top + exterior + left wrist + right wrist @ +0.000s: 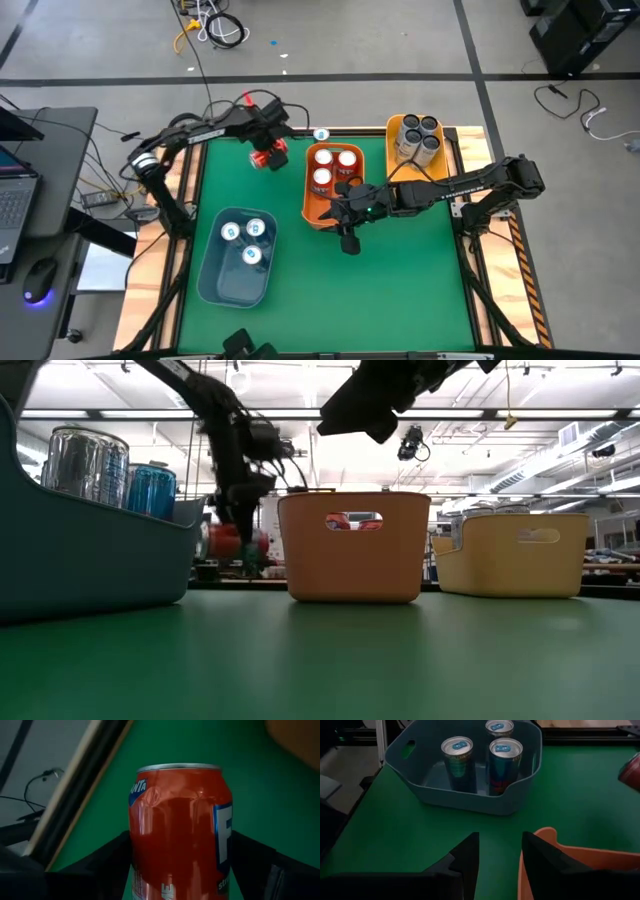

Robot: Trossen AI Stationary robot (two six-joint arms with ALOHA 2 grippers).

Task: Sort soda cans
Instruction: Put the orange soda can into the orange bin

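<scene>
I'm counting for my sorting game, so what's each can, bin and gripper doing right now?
Red soda can: gripped, not binned yet.
Left gripper: shut on that can.
Right gripper: open, empty, over the orange bin's edge.
Orange bin: holds three red cans, upright.
Yellow bin: holds four dark cans.
Blue bin: holds three teal cans.
Lone teal can: upright, outside the bins.

The left arm is stretched from the left edge toward the far side of the tabletop, and its hand is pointed downward. Its two dark fingers are set wide, one on either side of a red can. The right arm is extended from the right edge toward the centre, held above the surface. The right hand is seen with its fingers parted by a narrow gap, and nothing is held between them.
</scene>
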